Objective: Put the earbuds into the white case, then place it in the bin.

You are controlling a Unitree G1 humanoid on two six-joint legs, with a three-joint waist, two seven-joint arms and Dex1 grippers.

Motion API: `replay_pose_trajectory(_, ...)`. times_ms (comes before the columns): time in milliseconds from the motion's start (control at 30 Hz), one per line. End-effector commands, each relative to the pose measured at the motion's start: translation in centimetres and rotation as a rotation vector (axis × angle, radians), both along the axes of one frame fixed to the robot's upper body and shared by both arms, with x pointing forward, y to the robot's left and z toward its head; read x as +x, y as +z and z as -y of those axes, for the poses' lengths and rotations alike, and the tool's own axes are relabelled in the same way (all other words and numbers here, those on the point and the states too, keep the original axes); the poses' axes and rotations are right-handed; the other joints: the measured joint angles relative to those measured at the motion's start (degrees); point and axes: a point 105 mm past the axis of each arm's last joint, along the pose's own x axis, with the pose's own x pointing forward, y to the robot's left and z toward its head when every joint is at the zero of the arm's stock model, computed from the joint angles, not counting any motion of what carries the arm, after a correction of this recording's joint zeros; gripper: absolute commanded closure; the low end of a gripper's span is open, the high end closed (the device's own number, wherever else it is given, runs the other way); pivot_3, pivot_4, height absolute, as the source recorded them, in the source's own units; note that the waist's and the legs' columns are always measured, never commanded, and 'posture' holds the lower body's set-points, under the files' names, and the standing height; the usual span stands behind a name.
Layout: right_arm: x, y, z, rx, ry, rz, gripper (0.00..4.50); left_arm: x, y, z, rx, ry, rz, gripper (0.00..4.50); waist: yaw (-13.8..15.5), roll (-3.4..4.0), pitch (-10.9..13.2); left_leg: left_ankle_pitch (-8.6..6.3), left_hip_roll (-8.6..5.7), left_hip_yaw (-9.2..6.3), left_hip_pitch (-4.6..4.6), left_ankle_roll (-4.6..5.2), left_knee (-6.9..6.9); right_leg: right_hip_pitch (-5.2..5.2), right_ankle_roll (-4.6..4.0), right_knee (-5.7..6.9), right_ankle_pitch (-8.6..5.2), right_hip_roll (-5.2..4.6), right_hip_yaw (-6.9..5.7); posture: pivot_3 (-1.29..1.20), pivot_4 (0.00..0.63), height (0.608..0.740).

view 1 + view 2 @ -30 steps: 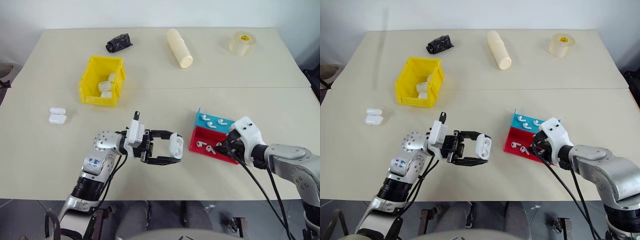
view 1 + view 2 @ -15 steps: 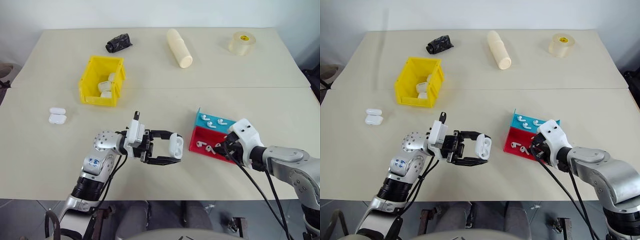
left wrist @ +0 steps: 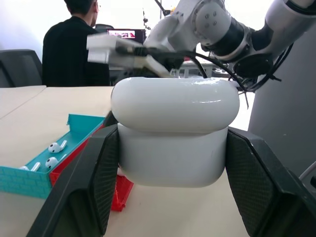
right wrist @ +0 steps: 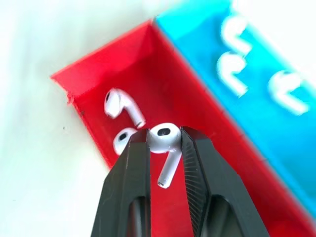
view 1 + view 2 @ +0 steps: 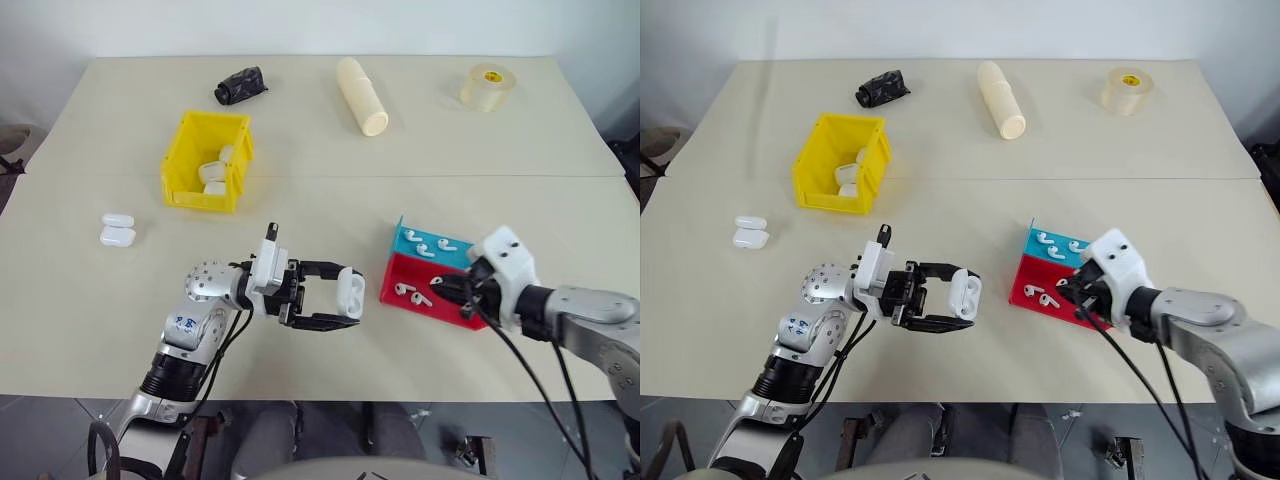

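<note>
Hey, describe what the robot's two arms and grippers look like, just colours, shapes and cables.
Both arms are silver-grey metal with rounded joints and black bands. The left arm has a small blue marking and black cables looping beside it. The right arm trails black cables beneath. Each wrist carries a white housing. The left gripper and right gripper each have two black fingers with finely textured inner pads.

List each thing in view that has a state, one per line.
White case: lid open, clamped in left gripper.
Earbud: pinched in right gripper, above red tray.
Red tray: two earbuds inside.
Blue tray: three earbuds inside.
Yellow bin: holds white cases.
</note>
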Motion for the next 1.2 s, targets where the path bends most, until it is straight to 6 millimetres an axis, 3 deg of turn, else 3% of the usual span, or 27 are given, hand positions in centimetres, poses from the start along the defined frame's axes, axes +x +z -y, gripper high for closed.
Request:
replay_pose_trajectory(33,-0.6,2.9,-1.0,0.122,0.159,0.137,4.0,-0.2,1.2,-0.1,-0.032,-0.015,0.045,1.7,-0.04,0.0,0.0,0.0,0.01,0.01,0.0,0.0,0.0,0.0,0.0,0.01,0.0,0.0,0.0,0.0,0.15,0.74)
replay_pose_trajectory(200,-1.6,5.8,-2.2,0.33,0.353,0.322,4.0,-0.2,1.3,-0.1,-0.041,-0.017,0.045,1.7,-0.17,-0.01,0.0,0.0,0.03,0.03,0.03,0.0,-0.01,0.01,0.0,0.02,0.0,0.04,0.01,0.0,0.15,0.74)
replay_pose_trajectory(567,-2.8,9.0,-6.8,0.777,0.53,0.56,4.0,-0.4,2.9,-0.2,-0.128,-0.025,0.016,1.7,-0.24,0.0,0.0,0.01,0.06,-0.06,0.04,-0.03,0.0,0.01,0.0,0.08,0.0,0.03,0.0,0.0,0.15,0.74)
replay_pose_trajectory(800,-3.3,8.4,-9.9,0.901,0.562,0.56,4.0,-0.6,4.1,-0.2,-0.14,-0.068,-0.033,1.7,-0.28,0.01,0.0,0.02,0.03,-0.1,0.04,-0.04,0.0,-0.02,0.0,0.29,0.0,0.03,0.02,0.0,0.15,0.74)
replay_pose_trajectory(1200,-2.4,6.9,-10.7,0.886,0.525,0.604,4.0,-0.5,5.9,0.0,-0.2,-0.079,-0.071,1.7,-0.42,0.02,0.0,0.02,0.02,-0.1,0.04,-0.04,-0.03,-0.05,-0.01,0.36,0.0,0.06,0.02,0.0,0.15,0.74)
